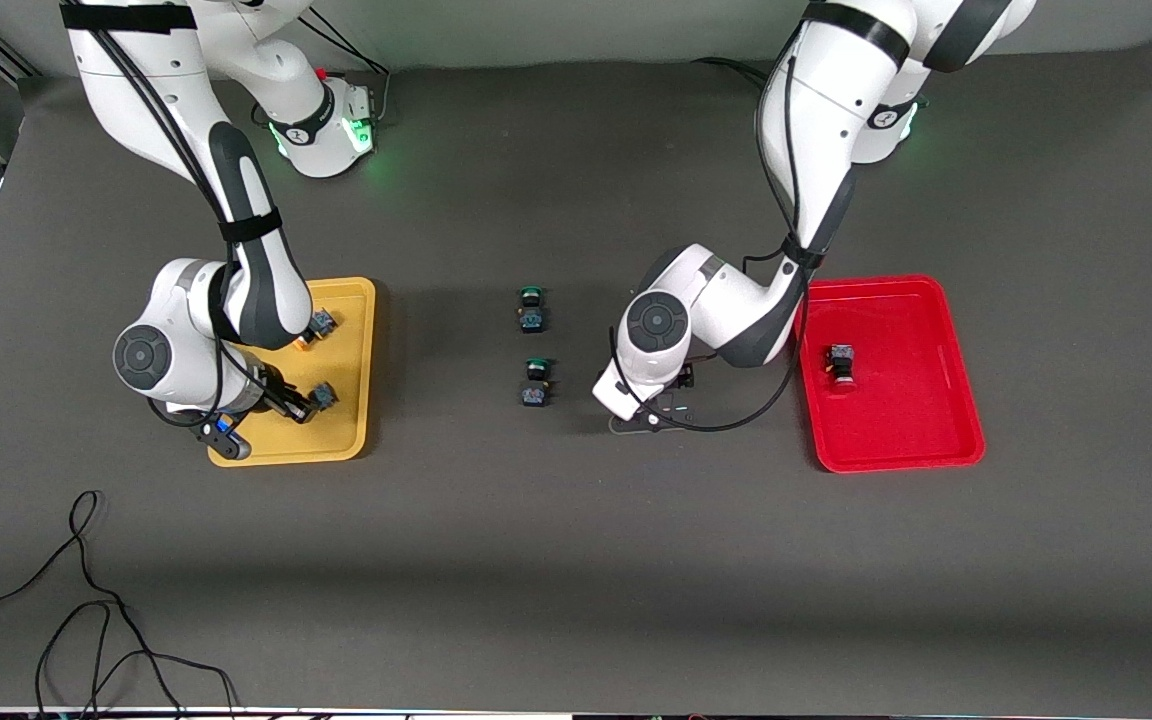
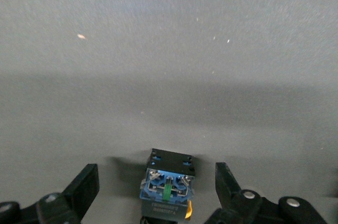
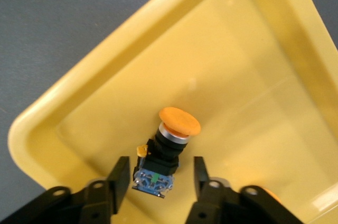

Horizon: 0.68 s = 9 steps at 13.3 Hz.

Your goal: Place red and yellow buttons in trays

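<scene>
My right gripper [image 1: 304, 405] is low in the yellow tray [image 1: 366, 350], open. Its fingers [image 3: 120, 174] stand on either side of a yellow-capped button [image 3: 170, 142] lying in the tray [image 3: 237, 49], with gaps on both sides. A second yellow button [image 1: 316, 325] lies in the same tray, farther from the front camera. My left gripper [image 2: 156, 174] is low over the table beside the red tray [image 1: 911, 410], open around a dark-bodied button [image 2: 168, 188] whose cap is hidden. A red-capped button [image 1: 841, 363] lies in the red tray.
Two green-capped buttons [image 1: 532, 308] [image 1: 536, 382] sit on the grey table mid-way between the trays. Loose black cables [image 1: 86, 600] lie near the front edge at the right arm's end.
</scene>
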Motion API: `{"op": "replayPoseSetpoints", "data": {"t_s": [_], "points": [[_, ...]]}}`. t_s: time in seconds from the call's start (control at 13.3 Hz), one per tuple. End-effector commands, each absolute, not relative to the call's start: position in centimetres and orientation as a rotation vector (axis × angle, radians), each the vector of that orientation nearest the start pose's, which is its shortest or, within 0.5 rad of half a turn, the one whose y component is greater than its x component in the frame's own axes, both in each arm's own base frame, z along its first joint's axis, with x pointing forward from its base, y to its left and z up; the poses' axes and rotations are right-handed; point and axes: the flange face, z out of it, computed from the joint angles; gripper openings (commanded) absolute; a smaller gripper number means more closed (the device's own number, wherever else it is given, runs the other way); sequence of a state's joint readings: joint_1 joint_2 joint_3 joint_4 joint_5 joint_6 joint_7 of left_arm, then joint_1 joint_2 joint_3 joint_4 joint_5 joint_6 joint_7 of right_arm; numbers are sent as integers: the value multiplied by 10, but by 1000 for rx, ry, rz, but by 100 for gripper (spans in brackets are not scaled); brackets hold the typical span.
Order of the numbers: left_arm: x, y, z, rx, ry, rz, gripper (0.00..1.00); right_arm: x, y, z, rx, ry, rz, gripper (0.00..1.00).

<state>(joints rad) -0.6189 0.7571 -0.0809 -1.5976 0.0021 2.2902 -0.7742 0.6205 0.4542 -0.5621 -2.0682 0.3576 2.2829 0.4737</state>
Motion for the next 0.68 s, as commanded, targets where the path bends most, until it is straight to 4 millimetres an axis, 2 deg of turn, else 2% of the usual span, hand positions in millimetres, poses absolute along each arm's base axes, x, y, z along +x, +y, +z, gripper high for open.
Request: {"op": "replayPoseSetpoints", "data": {"t_s": [0.0, 0.08, 0.23, 0.3, 0.38, 0.45, 0.6], "points": [[524, -450, 183, -3113, -187, 139, 85, 572, 48, 266, -2932, 962, 229, 100], [519, -451, 181, -3099, -219, 150, 69, 573, 48, 284, -2909, 949, 229, 100], [518, -452, 181, -3093, -245, 156, 18, 571, 45, 338, -2858, 901, 168, 100], [521, -450, 184, -3098, -250, 149, 14, 570, 42, 368, -2842, 868, 115, 100], [525, -445, 189, -3096, -264, 155, 12, 567, 30, 399, -2843, 837, 55, 100], [532, -435, 200, -3085, -276, 170, 11, 566, 24, 431, -2864, 785, 11, 100], [550, -409, 228, -3082, -287, 197, 10, 558, 25, 485, -2901, 596, -15, 100]]}}
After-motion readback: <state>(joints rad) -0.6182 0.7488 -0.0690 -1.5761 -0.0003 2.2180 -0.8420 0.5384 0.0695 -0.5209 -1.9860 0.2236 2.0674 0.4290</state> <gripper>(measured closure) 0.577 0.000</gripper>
